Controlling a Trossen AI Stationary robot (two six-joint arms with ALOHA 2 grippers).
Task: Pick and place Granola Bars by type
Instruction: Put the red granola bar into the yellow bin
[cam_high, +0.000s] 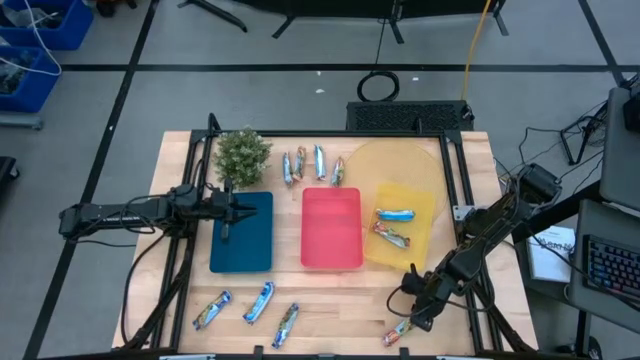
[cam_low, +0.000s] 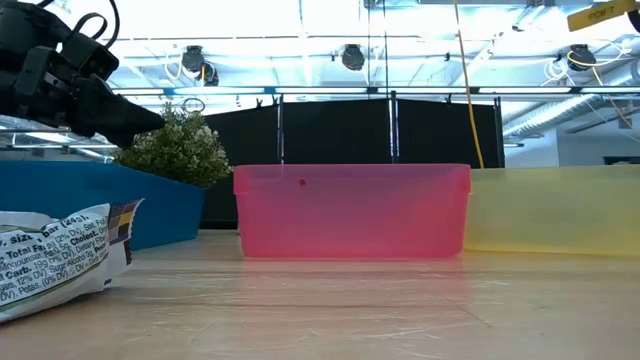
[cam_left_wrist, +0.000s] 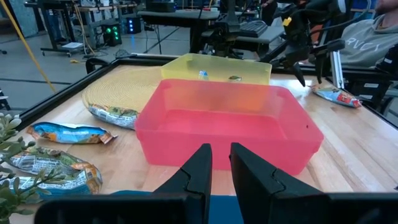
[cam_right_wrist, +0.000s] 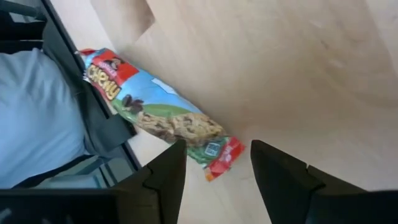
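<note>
The table (cam_high: 180, 170) is light wood with a dark rail along each side. Three trays sit in a row in the middle: the blue tray (cam_high: 243, 250), the red tray (cam_high: 331, 245) and the yellow tray (cam_high: 420, 215). Bare wood runs in a strip between the trays and the near edge, and a small gap lies between one tray and the next.

The right gripper (cam_high: 421, 315) is low at the near right corner, close to the table's edge and the rail. Its fingers (cam_right_wrist: 283, 174) are apart, and a granola bar with a red end (cam_right_wrist: 161, 118) lies flat on the wood just past the fingertips, not between them. That bar sits right by the table's edge.

The left gripper (cam_left_wrist: 221, 165) hangs over the blue tray, and its fingers are nearly together with only a thin gap and nothing in them. It points toward the red tray.

Two bars (cam_high: 394, 224) lie in the yellow tray. Four bars (cam_high: 312, 164) lie in a row on the far side, next to a round woven mat (cam_high: 385, 160). Three more bars (cam_high: 248, 306) lie on the near strip of wood, well apart from each other. A little green plant (cam_high: 243, 155) stands at the far end of the blue tray.
</note>
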